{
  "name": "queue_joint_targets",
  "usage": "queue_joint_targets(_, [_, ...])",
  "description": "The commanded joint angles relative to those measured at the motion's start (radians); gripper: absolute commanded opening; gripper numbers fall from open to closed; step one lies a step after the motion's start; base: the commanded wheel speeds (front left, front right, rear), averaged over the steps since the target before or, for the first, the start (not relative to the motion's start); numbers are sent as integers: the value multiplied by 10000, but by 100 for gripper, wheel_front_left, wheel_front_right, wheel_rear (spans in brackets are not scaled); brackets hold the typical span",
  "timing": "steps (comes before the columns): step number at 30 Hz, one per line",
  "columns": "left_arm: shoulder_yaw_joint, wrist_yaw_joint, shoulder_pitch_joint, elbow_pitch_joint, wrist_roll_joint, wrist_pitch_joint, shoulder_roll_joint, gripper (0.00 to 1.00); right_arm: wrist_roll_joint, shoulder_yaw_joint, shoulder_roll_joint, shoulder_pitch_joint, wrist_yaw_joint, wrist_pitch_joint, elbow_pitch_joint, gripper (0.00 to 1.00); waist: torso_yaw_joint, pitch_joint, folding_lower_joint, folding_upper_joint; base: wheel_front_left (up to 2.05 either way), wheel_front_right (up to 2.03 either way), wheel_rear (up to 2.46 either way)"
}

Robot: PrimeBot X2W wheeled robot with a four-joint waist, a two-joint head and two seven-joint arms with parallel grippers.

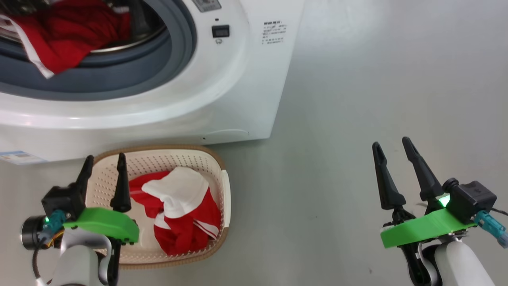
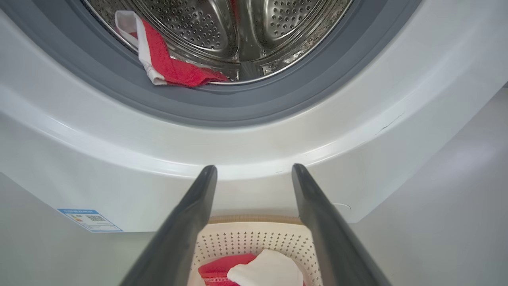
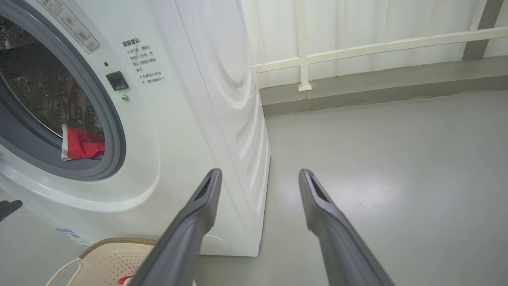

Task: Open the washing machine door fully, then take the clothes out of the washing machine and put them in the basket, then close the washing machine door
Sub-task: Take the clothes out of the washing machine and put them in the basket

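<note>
The white washing machine stands at the upper left with its mouth uncovered; the washing machine door is out of view. Red clothes with white trim hang from the steel drum over the grey rubber ring. More red and white clothes lie in the cream basket on the floor in front of the machine. My left gripper hovers open over the basket's left side, empty, pointing at the machine's front. Over bare floor at the lower right, my right gripper is open and empty.
Grey floor stretches to the right of the machine. A white panelled wall with a rail runs behind it. A blue label sits low on the machine's front, and a small dark latch socket beside the opening.
</note>
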Motion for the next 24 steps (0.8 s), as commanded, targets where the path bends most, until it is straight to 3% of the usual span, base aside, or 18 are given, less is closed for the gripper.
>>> queue_joint_targets(1, [150,-52,436,-605,23,-51,195,100,-130,212,9,259,65,-65,-171,100,96,-572,0,0,0,0,0])
queue_joint_targets(24, [-107,-55,3359,-3855,-184,-51,175,100,-100,-102,-115,1834,65,-65,-104,100,307,-2528,0,0,0,0,0])
